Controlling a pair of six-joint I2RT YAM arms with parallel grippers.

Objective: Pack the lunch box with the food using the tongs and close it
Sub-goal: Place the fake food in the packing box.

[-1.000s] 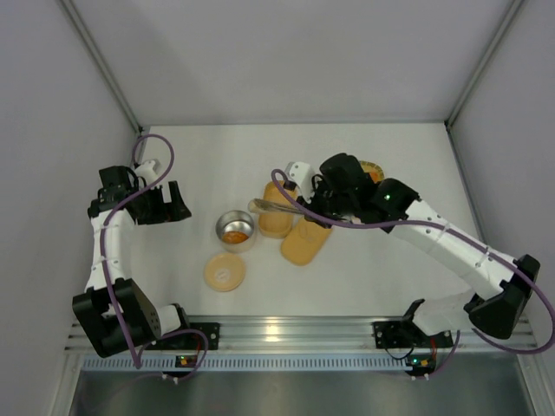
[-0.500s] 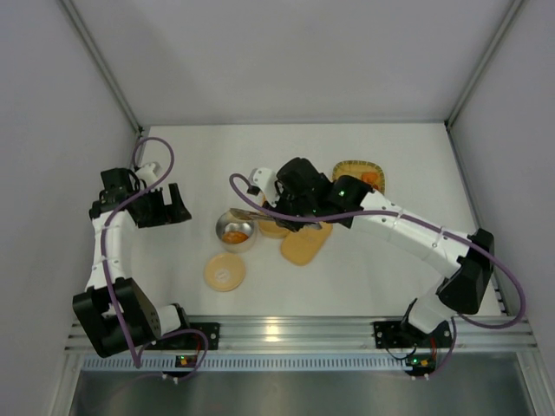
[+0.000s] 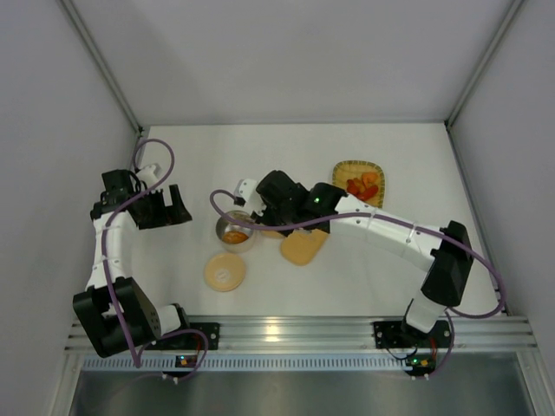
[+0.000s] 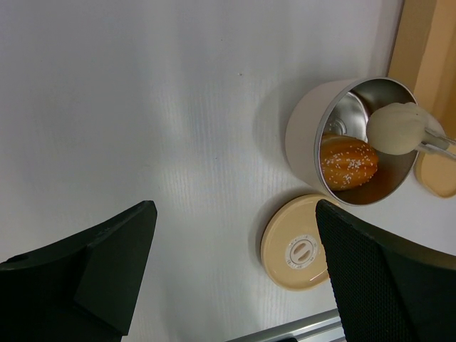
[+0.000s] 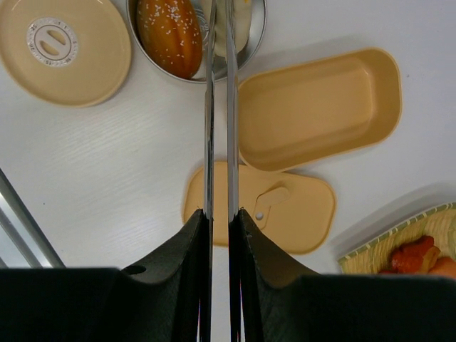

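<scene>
My right gripper (image 5: 219, 217) is shut on the silver tongs (image 5: 209, 107), which reach out over the round steel tin (image 4: 306, 135). A white egg-like ball (image 4: 395, 128) sits pinched in the tong tips above the tin's opening. An orange sesame-speckled piece (image 5: 169, 35) lies inside the tin. The pale-orange lunch box (image 5: 317, 107) stands empty beside the tin, with its flat lid (image 5: 285, 214) on the table next to it. More red and orange food (image 3: 362, 185) lies on the woven tray. My left gripper (image 3: 160, 206) hangs open at the far left, holding nothing.
The tin's tan round lid (image 3: 225, 271) lies in front of the tin. The square yellow woven tray (image 3: 343, 168) stands at the back right. In the top view my right arm covers most of the lunch box. Grey walls close in the left, back and right sides.
My right arm has swung left, carrying the tongs and the white ball from the lunch box's left edge to over the steel tin. The left arm has not moved.
</scene>
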